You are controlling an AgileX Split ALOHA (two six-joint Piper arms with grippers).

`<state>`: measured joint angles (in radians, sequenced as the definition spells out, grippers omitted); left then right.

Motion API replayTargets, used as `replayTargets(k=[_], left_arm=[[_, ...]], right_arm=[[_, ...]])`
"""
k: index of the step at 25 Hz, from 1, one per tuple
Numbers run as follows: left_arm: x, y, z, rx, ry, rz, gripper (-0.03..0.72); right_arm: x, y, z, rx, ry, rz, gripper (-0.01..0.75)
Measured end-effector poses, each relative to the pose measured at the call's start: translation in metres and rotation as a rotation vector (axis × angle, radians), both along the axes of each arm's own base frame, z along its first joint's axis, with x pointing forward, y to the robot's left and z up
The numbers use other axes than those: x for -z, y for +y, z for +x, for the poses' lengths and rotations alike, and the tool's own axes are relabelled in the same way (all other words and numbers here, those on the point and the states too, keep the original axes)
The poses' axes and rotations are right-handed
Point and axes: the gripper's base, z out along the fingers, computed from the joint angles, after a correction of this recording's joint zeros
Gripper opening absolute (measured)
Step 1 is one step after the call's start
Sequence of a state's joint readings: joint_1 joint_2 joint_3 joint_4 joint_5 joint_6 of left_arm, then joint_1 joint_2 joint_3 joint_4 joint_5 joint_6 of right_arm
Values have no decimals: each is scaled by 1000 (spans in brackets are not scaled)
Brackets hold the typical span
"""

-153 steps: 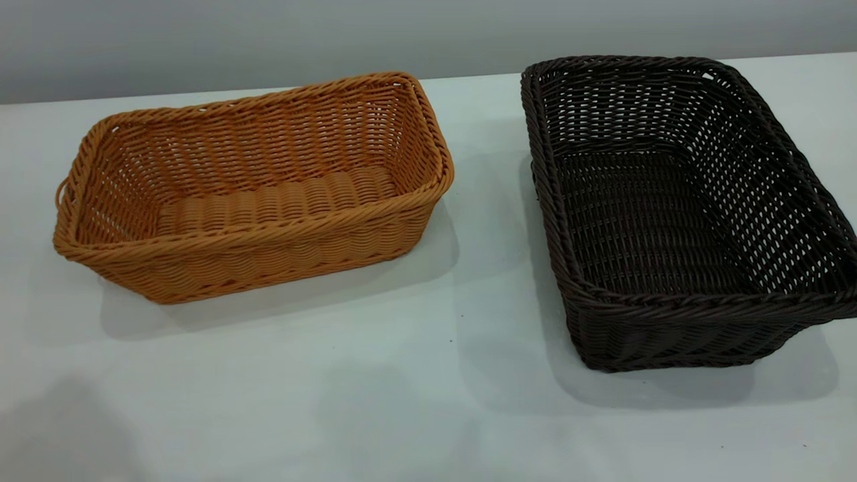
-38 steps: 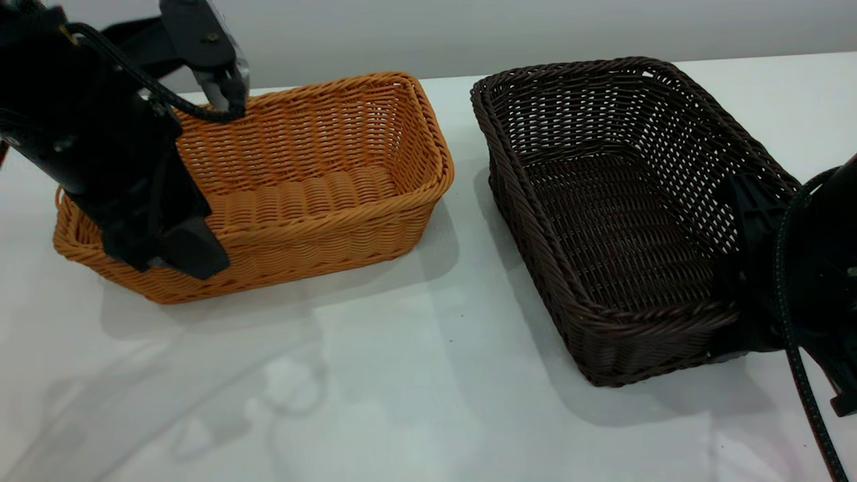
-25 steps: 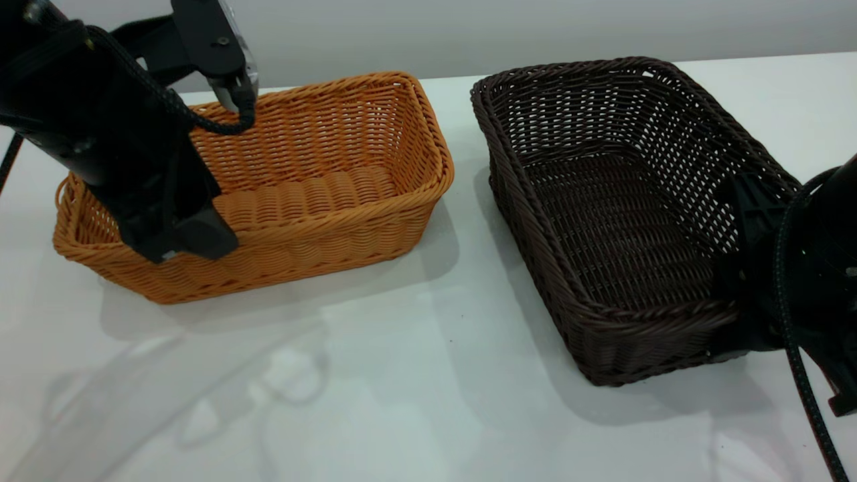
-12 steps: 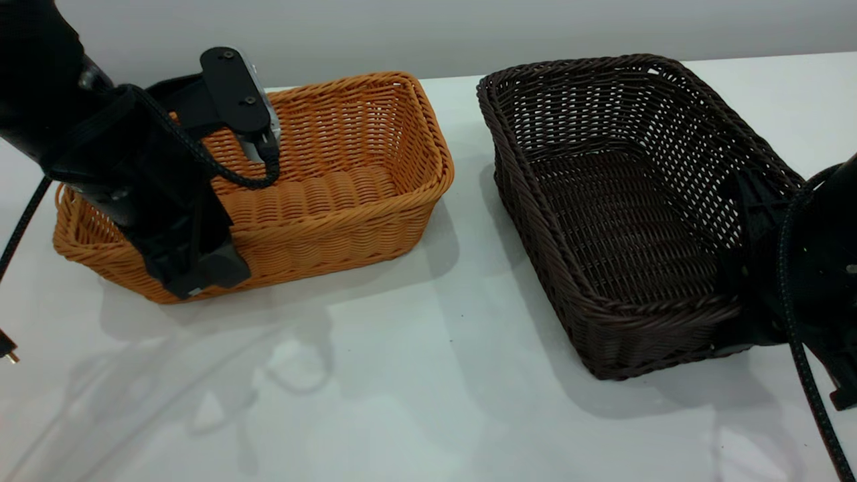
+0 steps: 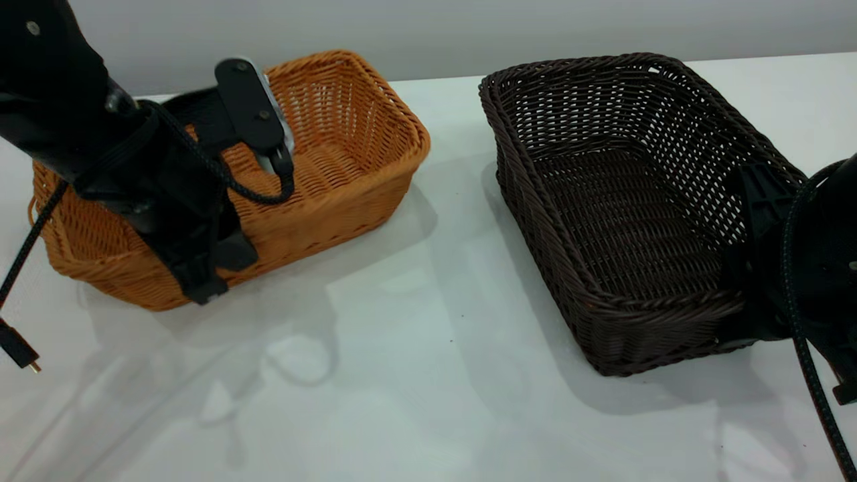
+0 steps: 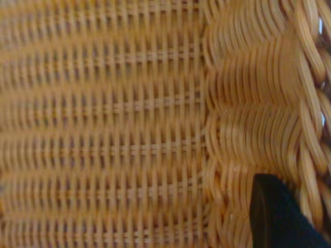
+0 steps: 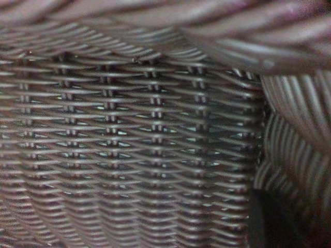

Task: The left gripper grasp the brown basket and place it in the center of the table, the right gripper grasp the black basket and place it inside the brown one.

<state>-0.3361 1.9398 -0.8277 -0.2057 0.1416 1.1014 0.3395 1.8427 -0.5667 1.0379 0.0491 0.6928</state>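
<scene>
The brown basket (image 5: 348,134) stands at the left of the white table (image 5: 428,388), turned askew with its near end raised. My left gripper (image 5: 214,268) straddles its front wall and is shut on it; one black finger (image 6: 274,217) lies against the weave (image 6: 103,124) in the left wrist view. At the right stands the black basket (image 5: 602,201). My right gripper (image 5: 743,294) is at its near right corner, shut over the side wall. In the right wrist view the dark weave (image 7: 129,129) fills the picture, with one finger (image 7: 269,222) beside it.
A bare strip of white table runs between the two baskets, and more lies along the front. A black cable with a plug (image 5: 17,348) hangs from the left arm at the far left edge. A grey wall (image 5: 428,27) runs behind the table.
My left gripper came down onto the brown basket's front wall and closed; the basket has swung round and tipped up. The black basket has shifted slightly to the left with my right gripper.
</scene>
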Motion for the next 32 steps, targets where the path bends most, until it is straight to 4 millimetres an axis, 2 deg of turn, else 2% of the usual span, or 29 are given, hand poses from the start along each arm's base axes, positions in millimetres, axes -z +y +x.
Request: replayTargets(k=[12,20,32], left_arm=[[0,1,-13,105,115,38,102],[0,-6,-23,163,190,53,104],[0,-35,-47,292,283,79,111]], right_arm=[[-2,-4,1,-15,-4,-1,121],[-27,-30,10,-24,-93,-1,120],[-52,-62,12,-131,-160,-54,120]])
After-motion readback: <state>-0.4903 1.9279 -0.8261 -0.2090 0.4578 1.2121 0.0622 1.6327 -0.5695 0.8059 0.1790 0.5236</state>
